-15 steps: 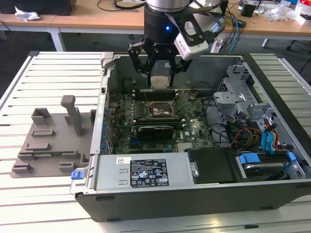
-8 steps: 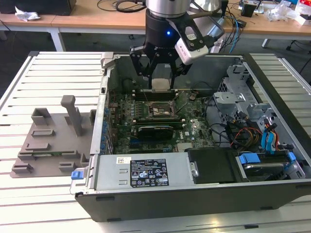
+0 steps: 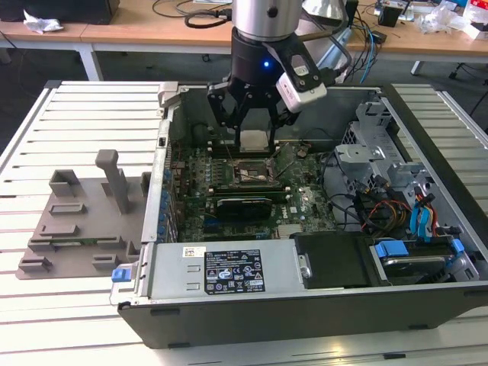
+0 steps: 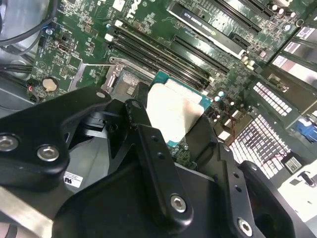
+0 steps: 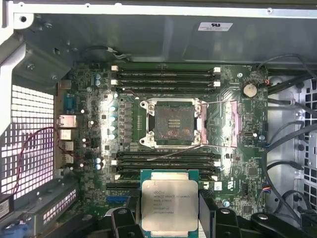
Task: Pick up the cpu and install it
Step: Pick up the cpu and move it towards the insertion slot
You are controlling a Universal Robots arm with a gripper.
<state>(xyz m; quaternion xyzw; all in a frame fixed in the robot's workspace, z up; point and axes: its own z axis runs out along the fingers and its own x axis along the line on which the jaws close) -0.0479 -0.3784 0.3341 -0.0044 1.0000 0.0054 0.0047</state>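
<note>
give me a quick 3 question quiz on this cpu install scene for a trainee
1. True or false: the motherboard socket is empty.
2. What does the end effector hold? A) nothing B) the cpu C) a cable
3. Fill in: in the exterior view, the grey tray lies on the ___ side of the computer case.
Key: 1 true; 2 B; 3 left.

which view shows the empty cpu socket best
First wrist view: the socket shows whole, face-on. In the exterior view it is small, below the cpu; in the second wrist view the cpu hides most.
</note>
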